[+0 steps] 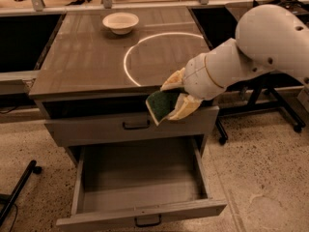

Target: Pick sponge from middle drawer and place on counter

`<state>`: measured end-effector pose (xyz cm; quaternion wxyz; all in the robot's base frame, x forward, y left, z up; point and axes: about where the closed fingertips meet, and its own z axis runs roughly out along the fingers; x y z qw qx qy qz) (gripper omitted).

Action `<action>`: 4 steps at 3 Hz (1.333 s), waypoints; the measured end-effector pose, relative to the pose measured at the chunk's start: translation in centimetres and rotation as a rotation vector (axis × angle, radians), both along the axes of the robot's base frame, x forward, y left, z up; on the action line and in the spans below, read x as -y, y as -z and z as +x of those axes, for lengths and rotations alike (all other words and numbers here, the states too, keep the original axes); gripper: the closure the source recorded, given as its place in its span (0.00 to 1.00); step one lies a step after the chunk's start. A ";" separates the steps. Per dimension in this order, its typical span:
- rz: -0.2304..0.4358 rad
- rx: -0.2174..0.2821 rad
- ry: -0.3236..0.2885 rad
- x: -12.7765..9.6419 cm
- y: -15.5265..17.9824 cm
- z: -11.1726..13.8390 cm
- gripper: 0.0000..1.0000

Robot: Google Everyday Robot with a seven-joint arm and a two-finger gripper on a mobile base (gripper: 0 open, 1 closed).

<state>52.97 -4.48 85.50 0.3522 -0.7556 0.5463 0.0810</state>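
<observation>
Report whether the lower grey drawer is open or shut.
Open: the wide grey lower drawer is pulled out, its floor bare. The gripper, at the glossy grey-brown counter's front edge, holds the green-and-yellow sponge.

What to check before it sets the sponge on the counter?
1. Grip: dark green and yellow rectangular sponge clamped between the jaws of the gripper - ok.
2. Sponge out of the open grey middle drawer - ok.
3. Gripper over the glossy grey-brown counter - not ok; it is at the front edge, before the closed grey upper drawer.
4. Height to clear the counter edge - cannot tell.
5. Landing room: small white bowl sits at the far edge, apart from the gripper - ok.
</observation>
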 end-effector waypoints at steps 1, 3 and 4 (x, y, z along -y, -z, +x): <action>0.000 0.000 0.000 0.0 0.0 0.0 1.00; 0.004 0.036 0.036 -0.5 -2.6 4.0 1.00; 0.001 0.055 0.085 -0.3 -4.3 7.3 1.00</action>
